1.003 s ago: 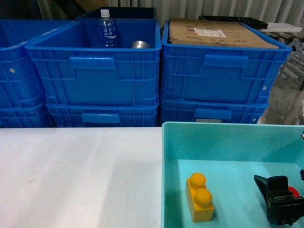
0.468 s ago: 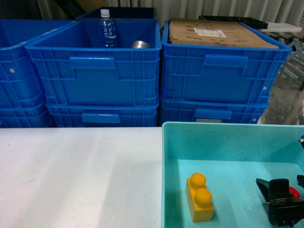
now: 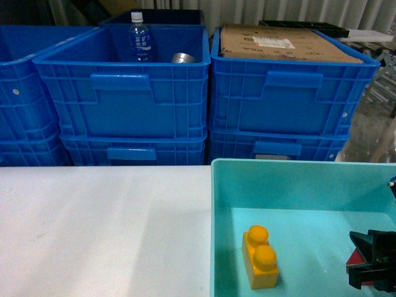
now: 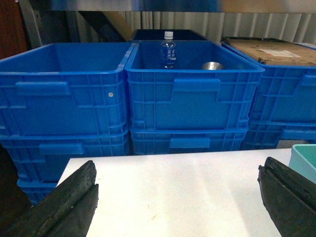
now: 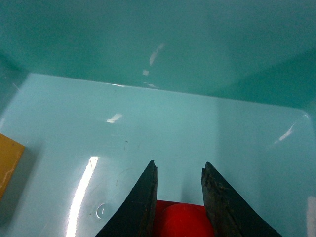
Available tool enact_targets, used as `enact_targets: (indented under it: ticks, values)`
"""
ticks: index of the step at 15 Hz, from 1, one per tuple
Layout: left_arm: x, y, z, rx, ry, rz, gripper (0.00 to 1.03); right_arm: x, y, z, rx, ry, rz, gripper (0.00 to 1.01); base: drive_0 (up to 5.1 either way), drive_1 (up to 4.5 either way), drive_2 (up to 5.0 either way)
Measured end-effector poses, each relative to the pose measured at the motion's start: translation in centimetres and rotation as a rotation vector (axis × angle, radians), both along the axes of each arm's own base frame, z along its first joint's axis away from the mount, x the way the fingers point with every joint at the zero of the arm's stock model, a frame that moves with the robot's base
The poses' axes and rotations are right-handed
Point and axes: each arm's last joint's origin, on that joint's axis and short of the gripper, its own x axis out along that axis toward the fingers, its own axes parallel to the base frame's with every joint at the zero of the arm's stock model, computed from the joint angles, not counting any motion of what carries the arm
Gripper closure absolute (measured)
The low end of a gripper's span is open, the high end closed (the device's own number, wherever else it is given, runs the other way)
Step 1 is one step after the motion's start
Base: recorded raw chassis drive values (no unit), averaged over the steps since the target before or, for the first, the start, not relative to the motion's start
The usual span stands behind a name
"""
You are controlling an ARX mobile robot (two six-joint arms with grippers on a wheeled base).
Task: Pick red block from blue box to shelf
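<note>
Right gripper (image 5: pixel 178 173) jaws are closed in on the red block (image 5: pixel 182 221), one black finger (image 5: pixel 139 202) on each side of it, stud showing between them at the bottom edge of the wrist view. Looks like contact on both sides, so grasping the block. In the head view the right gripper (image 3: pixel 373 267) sits at the lower right corner, inside the blue box (image 3: pixel 272 176), with a sliver of the red block (image 3: pixel 354 259) peeking out on its left. Cannot tell whether the block is on the box floor or off it.

Yellow brick (image 3: pixel 260 258), two studs, lies on the box floor to the left of the gripper, well apart from it. Its edge shows at the left border of the right wrist view (image 5: pixel 9 160).

Left gripper (image 4: pixel 177 197) jaws are spread wide, released, nothing between them; black fingertips (image 4: pixel 66 202) sit at the lower corners of the left wrist view, over the white tabletop (image 4: pixel 177 192). Corner of the box (image 4: pixel 305 160) shows at right.

The box sits on the tabletop (image 3: pixel 99 229), right side. Behind the tabletop, dark blue crates (image 3: pixel 124 93) are stacked two high, side by side. One holds a water bottle (image 3: pixel 138 38) and a metal can (image 3: pixel 183 59); the crate to its right holds cardboard (image 3: pixel 278 43). Shiny steel shelf (image 3: pixel 377 93) parts are visible far right, partly blurred.
</note>
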Motion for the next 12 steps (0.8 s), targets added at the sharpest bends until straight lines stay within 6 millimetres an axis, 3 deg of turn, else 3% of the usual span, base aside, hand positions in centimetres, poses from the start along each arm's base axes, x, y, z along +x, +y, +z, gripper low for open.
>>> enact_targets:
  ticks: [6, 9, 12]
  values:
    - [0.0, 0.0, 0.0, 0.000, 0.000, 0.000, 0.05, -0.1, 0.2, 0.9, 0.010, 0.018, 0.025, 0.79, 0.0, 0.00, 0.0]
    - [0.0, 0.0, 0.0, 0.000, 0.000, 0.000, 0.05, 0.1, 1.7, 5.1, 0.032, -0.071, 0.099, 0.79, 0.0, 0.00, 0.0]
    - [0.0, 0.0, 0.0, 0.000, 0.000, 0.000, 0.05, -0.2, 1.9, 8.6, 0.016, -0.172, 0.128, 0.79, 0.0, 0.00, 0.0]
